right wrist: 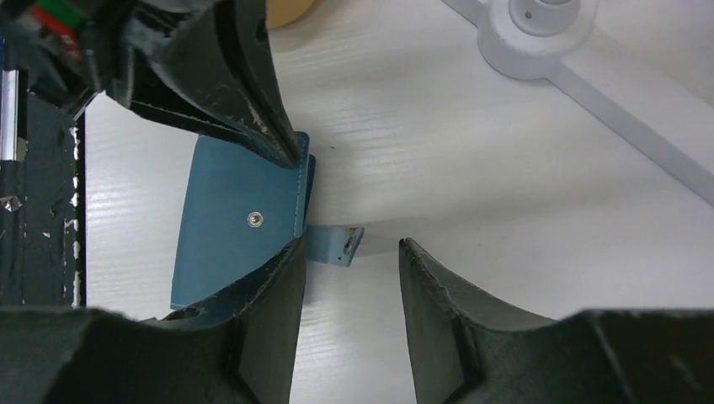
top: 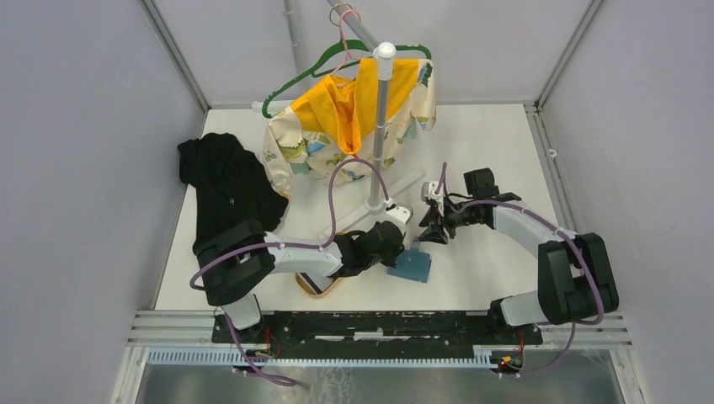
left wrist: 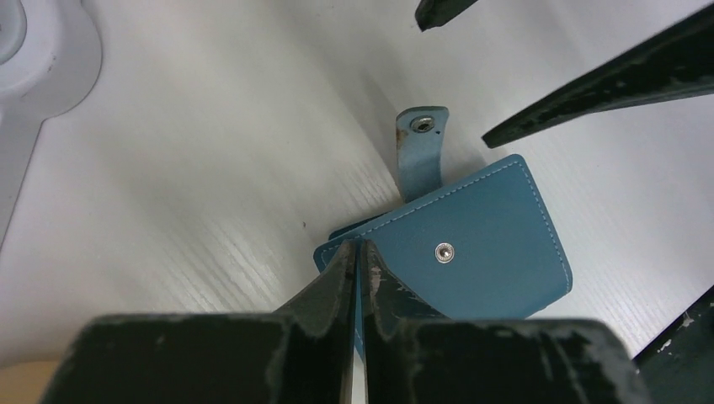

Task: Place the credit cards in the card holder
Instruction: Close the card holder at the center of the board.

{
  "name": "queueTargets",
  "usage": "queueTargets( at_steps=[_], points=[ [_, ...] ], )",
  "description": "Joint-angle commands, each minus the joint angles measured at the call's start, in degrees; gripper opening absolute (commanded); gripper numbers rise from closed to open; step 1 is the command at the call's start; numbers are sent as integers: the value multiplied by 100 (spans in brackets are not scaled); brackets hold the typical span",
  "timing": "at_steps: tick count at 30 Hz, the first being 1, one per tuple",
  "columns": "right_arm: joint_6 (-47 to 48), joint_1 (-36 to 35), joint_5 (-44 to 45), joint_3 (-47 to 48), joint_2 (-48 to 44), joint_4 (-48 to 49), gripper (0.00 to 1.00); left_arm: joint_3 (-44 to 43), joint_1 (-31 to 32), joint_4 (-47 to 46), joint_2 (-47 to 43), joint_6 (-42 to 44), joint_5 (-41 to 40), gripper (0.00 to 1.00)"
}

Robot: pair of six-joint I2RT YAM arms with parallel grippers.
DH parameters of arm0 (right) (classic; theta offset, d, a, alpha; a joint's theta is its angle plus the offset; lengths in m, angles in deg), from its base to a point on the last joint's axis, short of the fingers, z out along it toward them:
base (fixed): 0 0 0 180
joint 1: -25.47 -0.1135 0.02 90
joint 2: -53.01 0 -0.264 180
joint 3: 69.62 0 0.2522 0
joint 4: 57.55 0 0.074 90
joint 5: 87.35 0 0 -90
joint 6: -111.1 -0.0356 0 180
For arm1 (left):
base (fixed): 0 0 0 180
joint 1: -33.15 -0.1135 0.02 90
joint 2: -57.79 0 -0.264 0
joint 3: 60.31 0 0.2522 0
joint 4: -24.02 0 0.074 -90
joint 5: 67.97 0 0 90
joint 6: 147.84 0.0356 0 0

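Pinching one stitched edge of the flat, teal-blue card holder [left wrist: 480, 261], the left end effector [left wrist: 358, 252] sits low over the white, grained surface [left wrist: 210, 168]. The right end effector [right wrist: 349, 246] hangs spread over the holder's snap tab [left wrist: 421, 151], with bare surface beyond.

You had the card holder [top: 412, 267] lying on the table [top: 488, 168]. Your tray [top: 322, 292] sat just left of it, the rack base [top: 375, 204] behind it, the cloth [top: 227, 185] well behind-left.

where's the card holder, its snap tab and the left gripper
card holder [left wrist: 497, 252]: left wrist view, front face
snap tab [left wrist: 421, 156]: left wrist view, mid strap
left gripper [left wrist: 359, 251]: left wrist view, between fingertips pinching the holder's edge
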Motion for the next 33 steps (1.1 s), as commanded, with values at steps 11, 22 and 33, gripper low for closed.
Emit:
queueTargets(
  at_steps=[11, 22, 33],
  points=[
    [-601, -134, 180, 480, 682, -266, 44, 385, -76, -950, 13, -12, 606, 9],
    [-610, -245, 145, 655, 959, -416, 25, 603, -75, -1147, -28, -86, 671, 7],
    [-498, -331, 149, 733, 1076, -582, 16, 634, -76, -1156, -153, -94, 707, 7]
  ],
)
